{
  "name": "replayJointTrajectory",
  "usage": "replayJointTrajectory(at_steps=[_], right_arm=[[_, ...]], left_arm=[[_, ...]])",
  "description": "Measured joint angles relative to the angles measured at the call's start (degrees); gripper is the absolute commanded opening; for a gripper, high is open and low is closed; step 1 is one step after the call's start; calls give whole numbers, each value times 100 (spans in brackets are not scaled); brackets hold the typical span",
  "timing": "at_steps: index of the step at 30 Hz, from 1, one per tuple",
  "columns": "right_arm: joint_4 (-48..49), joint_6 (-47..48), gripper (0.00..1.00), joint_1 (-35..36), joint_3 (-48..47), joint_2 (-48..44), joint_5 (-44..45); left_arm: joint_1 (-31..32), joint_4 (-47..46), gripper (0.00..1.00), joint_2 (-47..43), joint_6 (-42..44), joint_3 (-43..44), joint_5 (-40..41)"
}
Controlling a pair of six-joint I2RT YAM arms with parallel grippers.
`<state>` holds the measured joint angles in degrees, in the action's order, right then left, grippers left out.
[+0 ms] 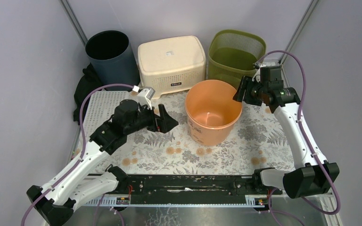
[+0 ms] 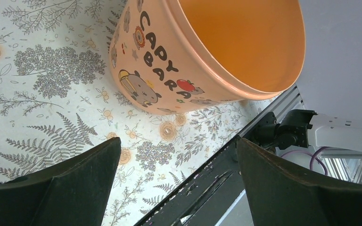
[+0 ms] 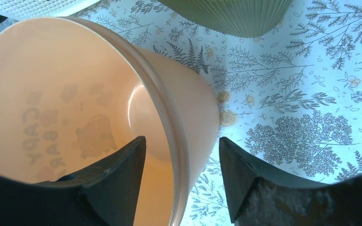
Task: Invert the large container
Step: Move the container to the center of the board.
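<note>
Holds nothing in the left claw [image 1: 169, 121], jaws spread wide. Has the orange container [image 1: 212, 115] just ahead of those tips, apart, upright and mouth-up on the floral table [image 1: 264, 136]. Straddles its rim with the right claw [image 3: 183, 141], jaws parted: one finger inside, one outside.

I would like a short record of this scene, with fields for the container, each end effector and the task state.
container: orange bucket, upright, mouth up, on the flowered cloth
left end effector: open, beside the bucket, apart from it
right end effector: open, jaws astride the bucket rim, one finger inside
task state: bucket mouth up, right jaws opening at its rim
</note>
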<state>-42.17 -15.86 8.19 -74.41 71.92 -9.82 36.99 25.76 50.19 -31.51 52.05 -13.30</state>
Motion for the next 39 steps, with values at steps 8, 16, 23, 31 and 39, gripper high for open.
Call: replayJointTrajectory(at_steps=[8,16,23,31,39], right_arm=[[-118,2,88,0,-284,-4,37],[-278,11,99,0,-673,-103,37],[-345,4,99,0,-870,-348,-42],[-278,-118,100,0,-962,-562,-798],[146,-531,100,50,-988,-540,-1952]], left_arm=[[0,4,100,-214,26,-26,0],[0,175,100,-308,101,26,33],[0,216,100,-564,138,201,68],[0,426,100,-826,153,260,221],[0,791,100,-990,170,376,433]])
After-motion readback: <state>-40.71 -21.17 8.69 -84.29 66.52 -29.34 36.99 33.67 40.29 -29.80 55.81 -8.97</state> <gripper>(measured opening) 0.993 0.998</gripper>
